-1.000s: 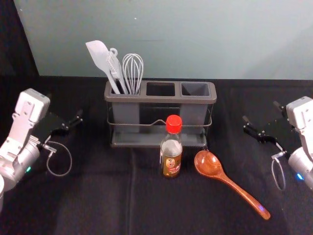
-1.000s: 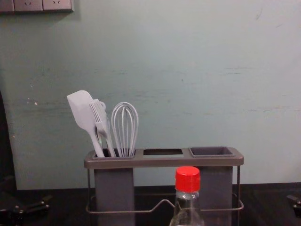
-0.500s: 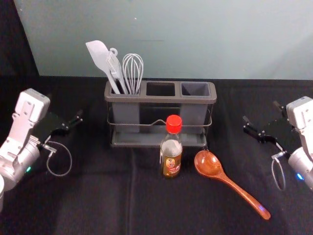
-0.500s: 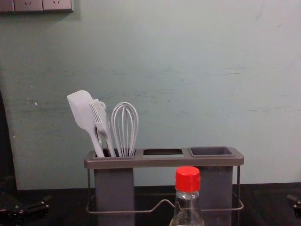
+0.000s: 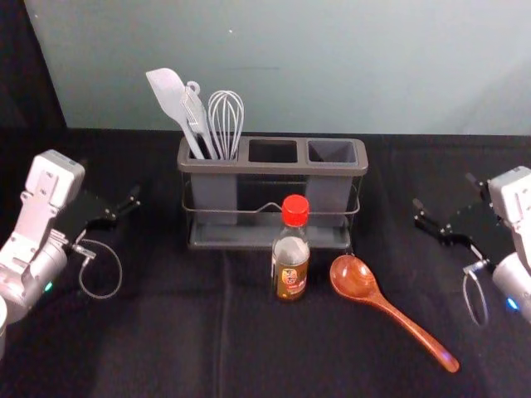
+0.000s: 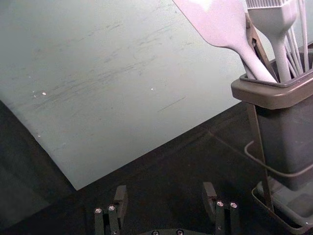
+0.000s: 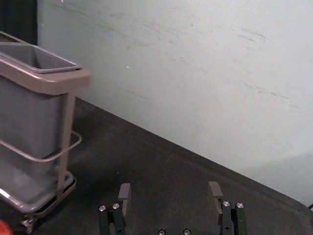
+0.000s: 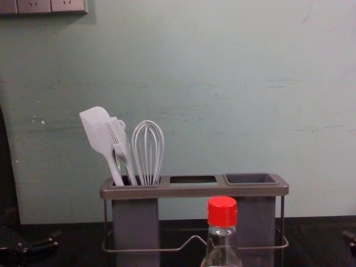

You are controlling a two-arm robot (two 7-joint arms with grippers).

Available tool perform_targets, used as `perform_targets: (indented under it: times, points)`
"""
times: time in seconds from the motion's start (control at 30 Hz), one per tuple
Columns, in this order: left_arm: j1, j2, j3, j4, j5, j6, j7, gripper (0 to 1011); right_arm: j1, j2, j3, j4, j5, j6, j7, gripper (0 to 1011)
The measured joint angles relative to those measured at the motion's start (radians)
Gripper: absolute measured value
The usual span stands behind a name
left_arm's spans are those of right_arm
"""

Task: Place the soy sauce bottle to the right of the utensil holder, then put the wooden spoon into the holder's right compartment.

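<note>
Holding the right gripper (image 5: 444,191) released and empty over at the right of the surface (image 5: 166,332), beyond the wooden spoon (image 5: 355,278). Parking the left gripper (image 6: 165,192) at the opposite side, likewise parted and empty.

Finding the soy sauce bottle (image 5: 290,265) upright just in front of the utensil holder (image 5: 274,168), to the robot's left of the right gripper and closer to the body. Seemingly favouring the right arm as the nearer one, and likely calling for a reach inward around a vertical long axis before a carry out to the holder's right. Risking a knock against the spoon, lying with bowl close to the holder and handle slanting toward the robot's right. Leaving the right compartment (image 5: 332,152) for the later step.

Showing below the red cap (image 5: 294,210) a label (image 5: 292,282) with a red-and-yellow emblem, bearing writing too small for reading; naming no brand.
</note>
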Motion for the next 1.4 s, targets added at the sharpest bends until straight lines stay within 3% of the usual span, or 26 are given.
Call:
perform_targets:
  times: [0.27,0.47,0.63,0.73,0.83,1.0,1.07,1.23,1.27,1.4]
  points:
    - [0.000,0.000,0.000,0.000,0.000,0.000,0.000,1005,-0.103,0.052,0.048,-0.124,0.036,0.013,0.047,1003]
    - [0.000,0.000,0.000,0.000,0.000,0.000,0.000,1005,-0.174,0.090,0.074,-0.212,0.087,0.031,0.114,1002]
    - [0.000,0.000,0.000,0.000,0.000,0.000,0.000,1005,-0.207,0.107,0.079,-0.258,0.136,0.069,0.181,1003]
    - [0.000,0.000,0.000,0.000,0.000,0.000,0.000,1005,-0.213,0.118,0.070,-0.286,0.157,0.128,0.231,1003]
    - [0.000,0.000,0.000,0.000,0.000,0.000,0.000,1005,-0.209,0.126,0.060,-0.303,0.168,0.177,0.263,1003]
    - [0.000,0.000,0.000,0.000,0.000,0.000,0.000,1005,-0.170,0.146,0.041,-0.335,0.182,0.320,0.337,1003]
    - [0.000,0.000,0.000,0.000,0.000,0.000,0.000,1005,-0.161,0.149,0.038,-0.337,0.183,0.340,0.346,1002]
    - [0.000,0.000,0.000,0.000,0.000,0.000,0.000,1005,-0.072,0.157,0.002,-0.331,0.167,0.493,0.420,1003]
    - [0.000,0.000,0.000,0.000,0.000,0.000,0.000,1005,-0.072,0.157,0.002,-0.331,0.167,0.493,0.420,1003]
    - [0.000,0.000,0.000,0.000,0.000,0.000,0.000,1005,0.001,0.149,-0.030,-0.308,0.138,0.587,0.464,1003]
